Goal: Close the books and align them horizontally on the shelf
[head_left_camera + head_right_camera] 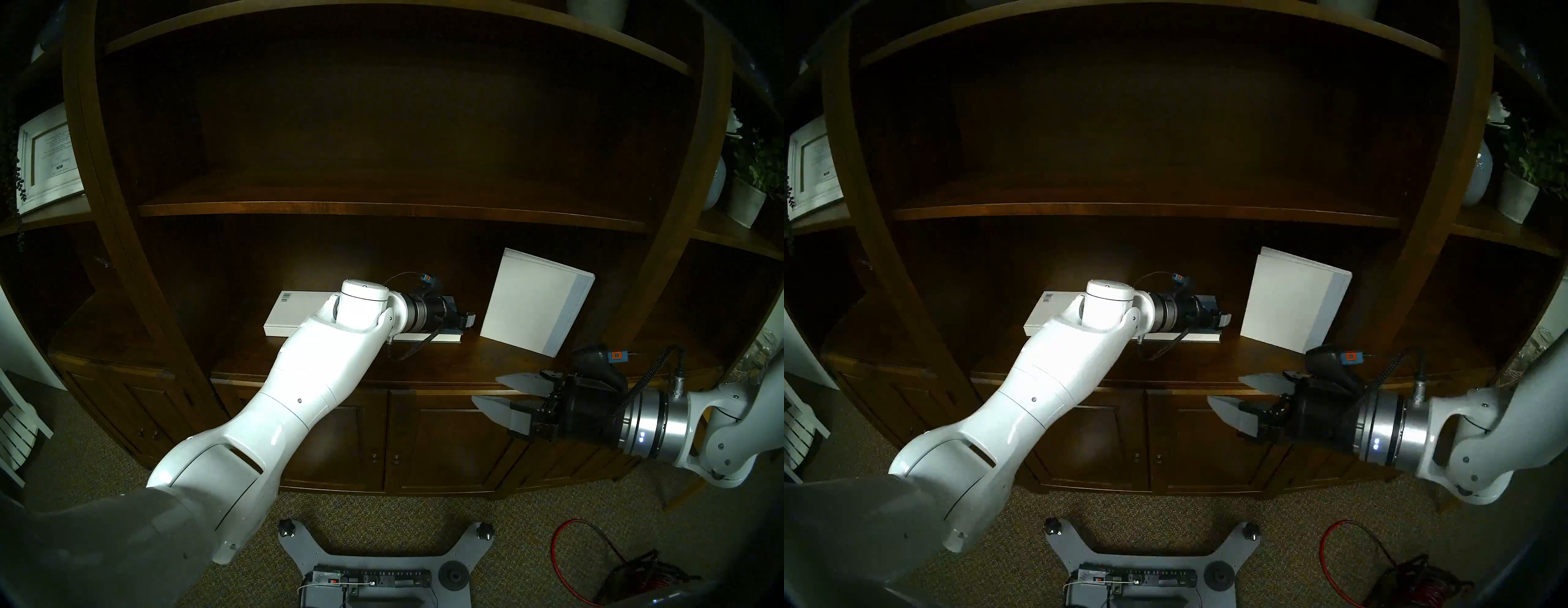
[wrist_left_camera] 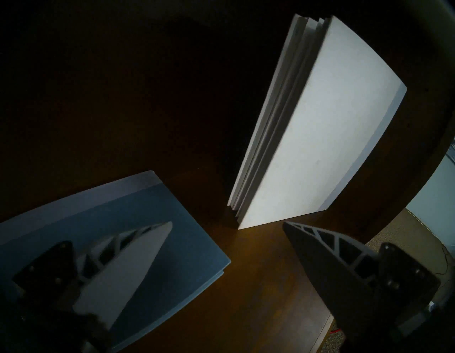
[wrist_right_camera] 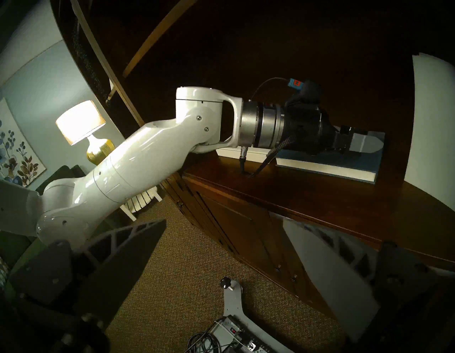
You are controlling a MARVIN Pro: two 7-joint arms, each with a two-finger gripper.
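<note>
Our left fingers (image 2: 227, 246) are spread apart with nothing between them: one finger lies low over the cover of the blue book (image 2: 138, 246), and whether it touches the cover we cannot tell; the other hangs over bare wood beside it. From the right wrist view the left fingers (image 3: 364, 144) sit just above the blue book (image 3: 344, 167), which lies flat and closed on the table (image 3: 320, 197), the deep dark brown ledge above the cabinet doors.

Our right fingers (image 1: 505, 397) are also parted and empty, held out in front of the table's front edge (image 1: 424, 373), pointing toward our left side and clear of every book.

Farther out, the white book with the barcode (image 1: 292, 316) lies flat and closed on the table, to the left of the blue one and partly hidden behind our left arm. To the right stands the larger white book (image 1: 534, 301), upright on its lower edge and leaning slightly, a grey-blue strip down its right side. In the left wrist view its pages (image 2: 283, 111) fan a little apart, so this larger white book (image 2: 327, 135) is not fully shut. It stands near the blue book, with bare wood between them.
</note>
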